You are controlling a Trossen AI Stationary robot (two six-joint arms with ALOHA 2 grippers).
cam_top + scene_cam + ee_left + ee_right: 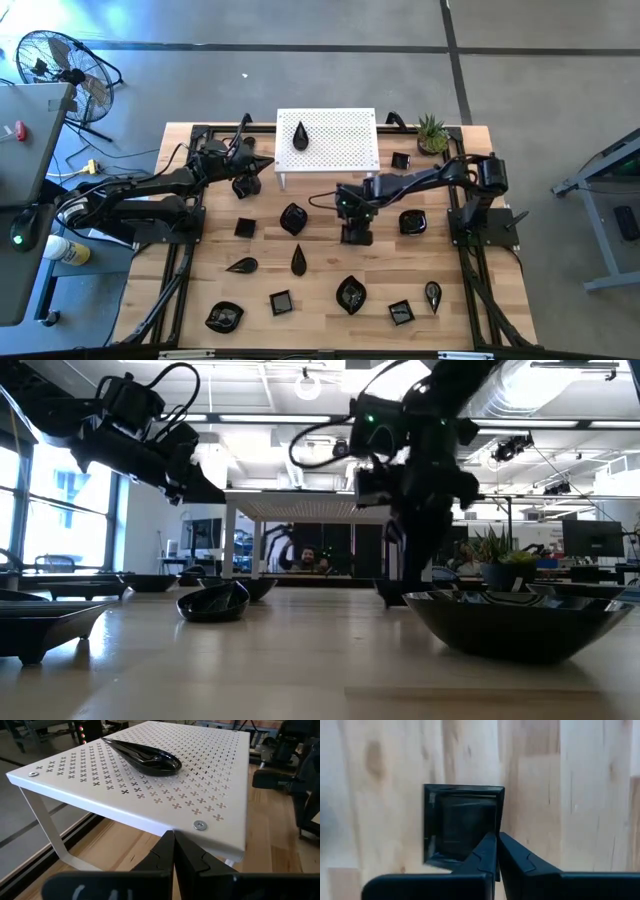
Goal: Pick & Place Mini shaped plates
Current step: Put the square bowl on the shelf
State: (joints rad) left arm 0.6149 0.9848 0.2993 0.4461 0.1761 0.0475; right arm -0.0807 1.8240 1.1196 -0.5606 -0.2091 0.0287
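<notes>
Right gripper (496,845) down at mid-surface (320,290), fingers closed over the edge of a square plate (460,822); the rim seems pinched, but the grip is not clear. Other black plates (351,294) lie scattered around. Left gripper (174,851) fully closed, empty, at the edge of the white stand (220,780). Teardrop plate (145,757) rests on the stand.
</notes>
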